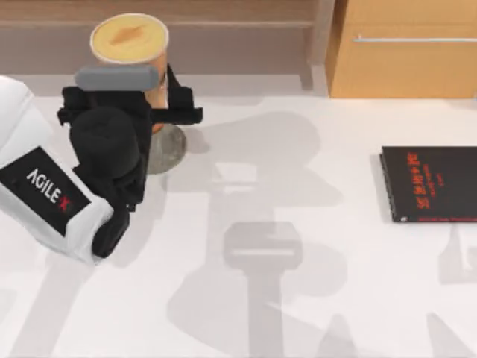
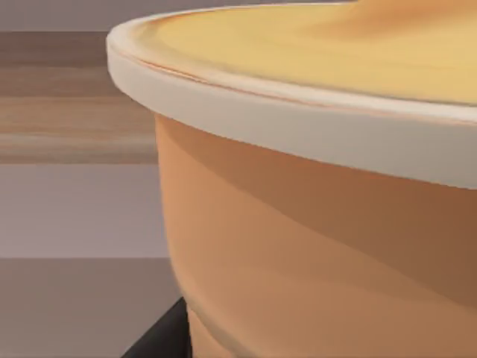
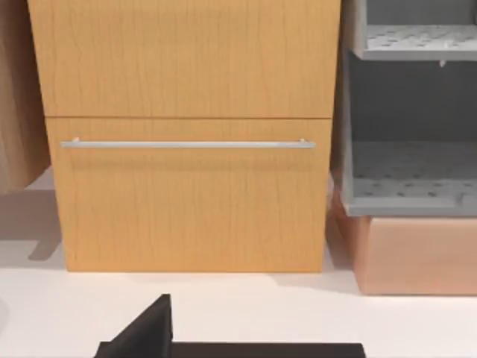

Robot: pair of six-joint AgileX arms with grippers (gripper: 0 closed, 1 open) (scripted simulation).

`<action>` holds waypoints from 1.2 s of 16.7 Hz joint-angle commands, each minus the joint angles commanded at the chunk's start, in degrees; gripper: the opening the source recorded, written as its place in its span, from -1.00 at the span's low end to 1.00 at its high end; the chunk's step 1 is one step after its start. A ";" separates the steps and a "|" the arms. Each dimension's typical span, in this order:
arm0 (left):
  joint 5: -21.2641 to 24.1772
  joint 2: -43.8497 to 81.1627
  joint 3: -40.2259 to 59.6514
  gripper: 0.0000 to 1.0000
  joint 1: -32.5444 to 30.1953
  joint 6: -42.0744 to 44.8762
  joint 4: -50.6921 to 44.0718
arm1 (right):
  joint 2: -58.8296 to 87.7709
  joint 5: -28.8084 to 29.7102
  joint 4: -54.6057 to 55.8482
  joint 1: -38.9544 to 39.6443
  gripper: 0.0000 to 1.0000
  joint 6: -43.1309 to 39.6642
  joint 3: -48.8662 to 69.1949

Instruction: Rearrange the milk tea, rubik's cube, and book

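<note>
Your left hand [image 1: 153, 104] is clenched around the milk tea [image 1: 130, 39] at the tabletop's [image 1: 298, 298] far left, the cup upright between its fingers above the grey coaster [image 1: 170, 149], lid close before the wrist camera.

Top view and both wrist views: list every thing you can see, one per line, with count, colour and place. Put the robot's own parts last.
milk tea: one, orange-tan cup with yellowish lid, far left of the table, over the coaster.
coaster: one, grey, round, far left, partly under the left arm.
black book: one, black with red lettering, flat at the table's right edge.
cabinet: one, light wood with a silver handle bar, at the back right.
shelf unit: one, grey, beside the cabinet.
table: one, white.
left gripper: one, black, at the milk tea.
left arm: one, white and black, at the left.
</note>
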 joint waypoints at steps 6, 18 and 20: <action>0.07 5.20 0.00 -1.00 -0.25 -0.33 5.05 | 0.00 0.00 0.00 0.00 1.00 0.00 0.00; 0.07 5.20 0.00 0.51 -0.25 -0.33 5.05 | 0.00 0.00 0.00 0.00 1.00 0.00 0.00; 0.07 5.20 0.00 0.81 -0.25 -0.33 5.05 | 0.00 0.00 0.00 0.00 1.00 0.00 0.00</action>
